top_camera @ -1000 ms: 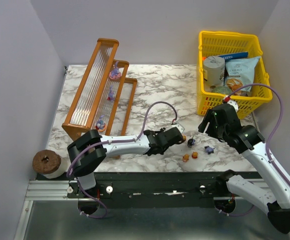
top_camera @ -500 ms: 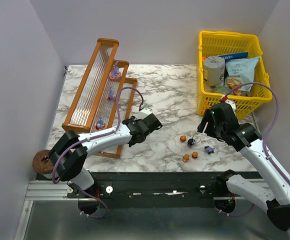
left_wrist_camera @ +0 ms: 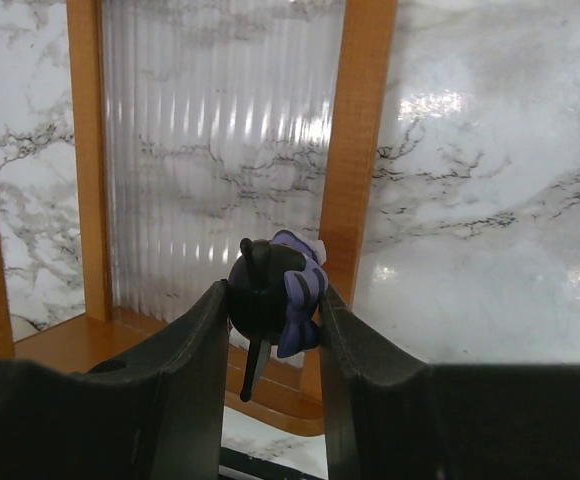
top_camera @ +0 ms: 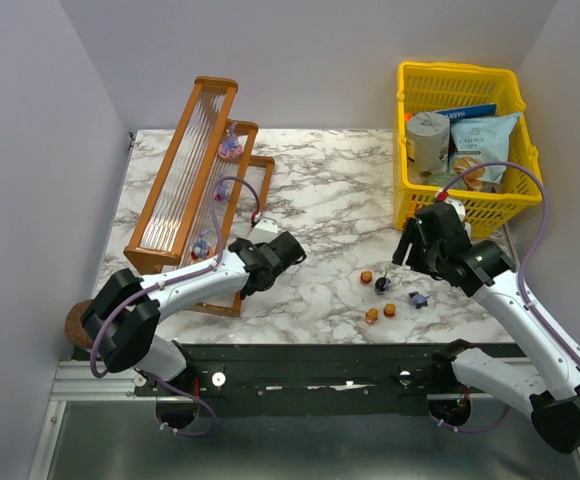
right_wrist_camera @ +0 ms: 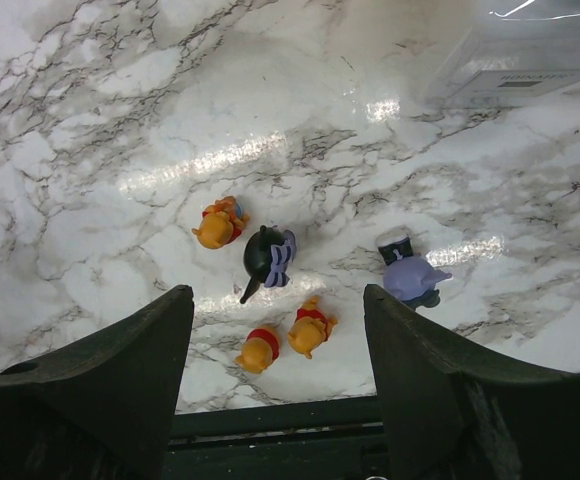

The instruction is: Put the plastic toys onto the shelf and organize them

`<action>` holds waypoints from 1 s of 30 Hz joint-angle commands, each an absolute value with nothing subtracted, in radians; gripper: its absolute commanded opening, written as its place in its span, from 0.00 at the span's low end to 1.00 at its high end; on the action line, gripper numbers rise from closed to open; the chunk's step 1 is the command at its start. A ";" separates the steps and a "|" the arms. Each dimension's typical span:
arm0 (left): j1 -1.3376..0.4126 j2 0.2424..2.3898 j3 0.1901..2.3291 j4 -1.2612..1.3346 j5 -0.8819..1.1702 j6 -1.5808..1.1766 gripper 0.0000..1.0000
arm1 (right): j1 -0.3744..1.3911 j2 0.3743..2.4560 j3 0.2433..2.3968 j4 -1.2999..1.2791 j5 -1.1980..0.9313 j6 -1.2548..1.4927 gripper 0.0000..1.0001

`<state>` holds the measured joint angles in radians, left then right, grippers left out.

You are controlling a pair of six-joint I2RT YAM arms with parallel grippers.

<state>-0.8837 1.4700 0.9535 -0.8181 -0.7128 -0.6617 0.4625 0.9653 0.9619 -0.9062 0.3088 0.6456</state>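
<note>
My left gripper (top_camera: 286,248) (left_wrist_camera: 270,312) is shut on a black toy with a purple striped bow (left_wrist_camera: 273,293). It holds the toy over the near right corner of the shelf (top_camera: 185,165), whose wooden rail (left_wrist_camera: 360,150) and clear ribbed tier show just behind it. Three purple toys (top_camera: 230,148) (top_camera: 222,188) (top_camera: 202,243) stand on the tiers. On the marble lie three orange toys (right_wrist_camera: 219,225) (right_wrist_camera: 310,328) (right_wrist_camera: 258,350), a black one (right_wrist_camera: 267,256) and a purple one (right_wrist_camera: 410,275). My right gripper (top_camera: 410,250) (right_wrist_camera: 278,300) hangs open above this cluster, touching none.
A yellow mesh basket (top_camera: 460,80) with a can and snack packets stands at the back right, close behind the right arm. A brown-topped roll (top_camera: 78,325) sits off the table's near left corner. Grey walls close in both sides.
My left arm has swung left, from the toy cluster to the near end of the shelf, carrying the black toy. The right gripper has hardly moved.
</note>
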 commanded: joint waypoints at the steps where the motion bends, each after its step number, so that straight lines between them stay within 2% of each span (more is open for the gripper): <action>1: -0.865 1.439 0.945 -0.831 -0.784 -0.716 0.27 | 0.457 0.979 0.996 -0.884 0.304 0.629 0.77; 20: -0.816 1.422 0.877 -0.759 -0.718 -0.687 0.29 | 0.456 1.009 1.008 -0.876 0.311 0.634 0.77; 30: -0.788 1.374 0.828 -0.693 -0.650 -0.655 0.34 | 0.456 1.012 1.008 -0.876 0.311 0.635 0.77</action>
<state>-0.8028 1.4120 0.8421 -0.7319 -0.6621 -0.6582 0.4625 1.0080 0.9806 -0.8841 0.3088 0.6380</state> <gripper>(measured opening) 0.425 0.766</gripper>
